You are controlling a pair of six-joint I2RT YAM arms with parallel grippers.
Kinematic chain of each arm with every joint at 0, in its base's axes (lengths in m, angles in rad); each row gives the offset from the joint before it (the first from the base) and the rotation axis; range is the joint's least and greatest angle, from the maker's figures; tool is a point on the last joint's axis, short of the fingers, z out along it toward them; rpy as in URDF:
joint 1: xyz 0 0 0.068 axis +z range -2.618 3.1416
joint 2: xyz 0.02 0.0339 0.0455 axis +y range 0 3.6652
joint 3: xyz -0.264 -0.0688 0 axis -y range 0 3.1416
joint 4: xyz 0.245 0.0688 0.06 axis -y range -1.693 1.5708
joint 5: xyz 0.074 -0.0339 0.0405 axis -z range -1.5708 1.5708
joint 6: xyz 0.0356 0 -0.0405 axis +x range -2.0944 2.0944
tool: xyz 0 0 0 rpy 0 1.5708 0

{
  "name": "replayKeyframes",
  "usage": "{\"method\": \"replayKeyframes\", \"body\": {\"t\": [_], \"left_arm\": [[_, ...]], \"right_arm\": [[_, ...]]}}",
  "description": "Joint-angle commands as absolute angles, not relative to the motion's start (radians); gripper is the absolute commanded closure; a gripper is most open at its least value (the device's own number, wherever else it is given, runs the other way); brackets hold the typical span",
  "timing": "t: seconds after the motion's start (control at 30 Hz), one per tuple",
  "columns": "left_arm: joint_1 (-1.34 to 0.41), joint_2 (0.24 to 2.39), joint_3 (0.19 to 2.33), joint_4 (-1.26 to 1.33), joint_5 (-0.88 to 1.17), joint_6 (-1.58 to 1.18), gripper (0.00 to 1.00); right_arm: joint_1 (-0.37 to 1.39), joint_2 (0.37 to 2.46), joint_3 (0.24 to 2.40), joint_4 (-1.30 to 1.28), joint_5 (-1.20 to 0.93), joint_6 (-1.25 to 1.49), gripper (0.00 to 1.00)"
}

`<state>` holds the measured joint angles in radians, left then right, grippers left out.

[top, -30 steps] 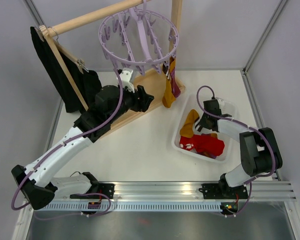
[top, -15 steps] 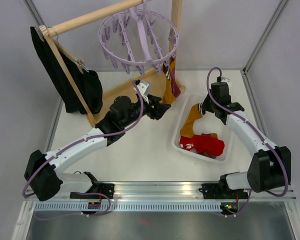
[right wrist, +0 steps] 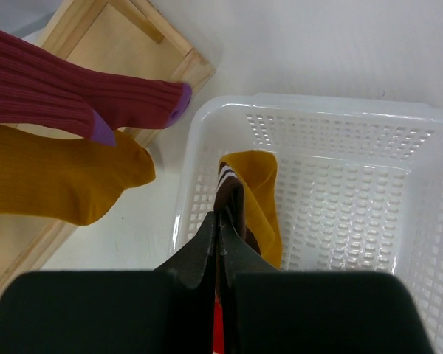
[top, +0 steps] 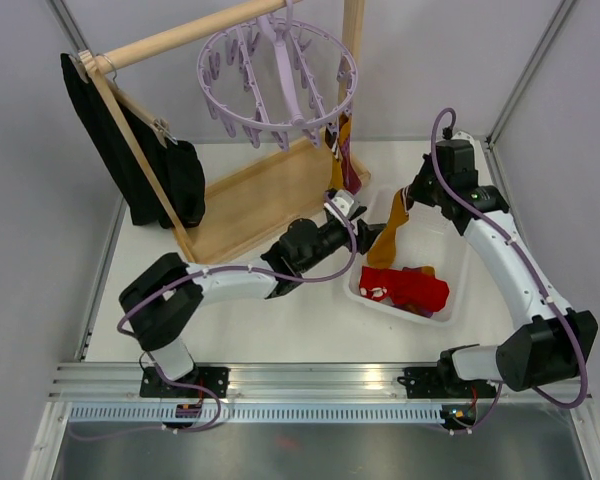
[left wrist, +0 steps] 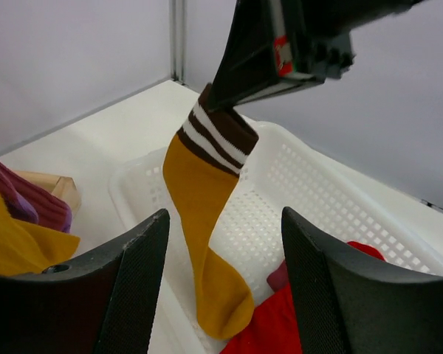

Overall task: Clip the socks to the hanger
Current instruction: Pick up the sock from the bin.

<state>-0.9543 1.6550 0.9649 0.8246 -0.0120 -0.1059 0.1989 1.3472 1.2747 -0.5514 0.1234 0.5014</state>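
Swung right since 0.5 s ago, the left gripper (top: 363, 228) nears the basket (top: 395, 306), and the right gripper (top: 408, 203) has lifted 1 mustard sock (top: 384, 243) higher; 2 socks (top: 338, 165) hang from the hanger (top: 277, 75). Left wrist: sock vertical, cuff up, toe down in the basket, between the wide-open, empty left fingers (left wrist: 133, 280). Right wrist: right fingers (right wrist: 199, 251) pinch its striped cuff (right wrist: 229, 193).

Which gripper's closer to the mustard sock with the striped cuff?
Right. The right gripper is shut on the mustard sock at its striped cuff, dangling it over the white basket. The left gripper is open beside it, not touching.
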Motion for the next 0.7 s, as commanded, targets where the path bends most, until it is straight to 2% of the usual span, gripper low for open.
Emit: {"method": "replayKeyframes", "body": {"t": [0.0,0.3,0.67], "left_arm": [[-0.991,1.744,1.028,1.000,-0.132,-0.037,0.32],[-1.107,1.942,1.192,1.121,-0.395,0.158,0.31],[-1.123,2.049,1.313,1.089,-0.465,0.175,0.32]], "right_arm": [[0.195,1.312,1.336,-0.606,0.100,0.515,1.00],[0.195,1.295,1.388,-0.647,0.081,0.526,1.00],[0.196,1.290,1.408,-0.667,0.081,0.517,1.00]]}}
